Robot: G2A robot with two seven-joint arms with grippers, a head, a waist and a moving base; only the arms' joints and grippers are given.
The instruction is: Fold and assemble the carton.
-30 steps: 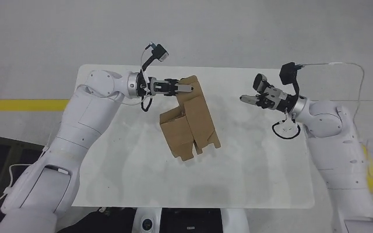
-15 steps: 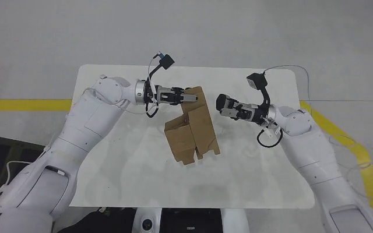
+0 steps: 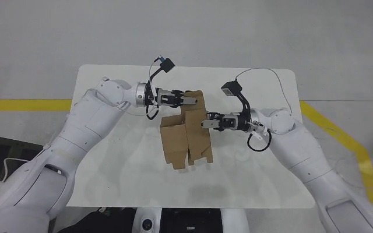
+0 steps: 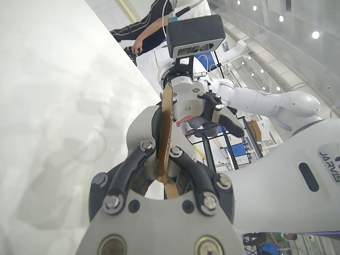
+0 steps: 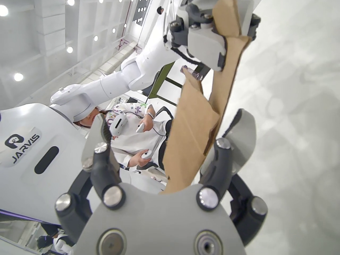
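Top view: the brown carton (image 3: 183, 131), partly opened, sits over the middle of the white worktop (image 3: 116, 175) with my two arms meeting on it. The left end effector (image 3: 195, 100) grips the carton's far end. The right end effector (image 3: 205, 123) is at the carton's right edge, about halfway along.

Left wrist view: the left end effector (image 4: 163, 134) is pinched narrow on the cardboard, one finger on each face of a thin panel seen edge-on. The carton (image 4: 166, 112) runs straight away from the camera toward the other arm's end effector, which faces me just beyond it. The worktop (image 4: 53, 80) lies alongside. I cannot tell from here whether the carton touches it.

Right wrist view: the right end effector (image 5: 170, 123) is spread wide, its fingers (image 5: 240, 136) well apart, with a carton (image 5: 194, 134) panel standing between them and close to one finger. Farther along the same cardboard, the left end effector (image 5: 225, 27) is clamped on the carton's end.
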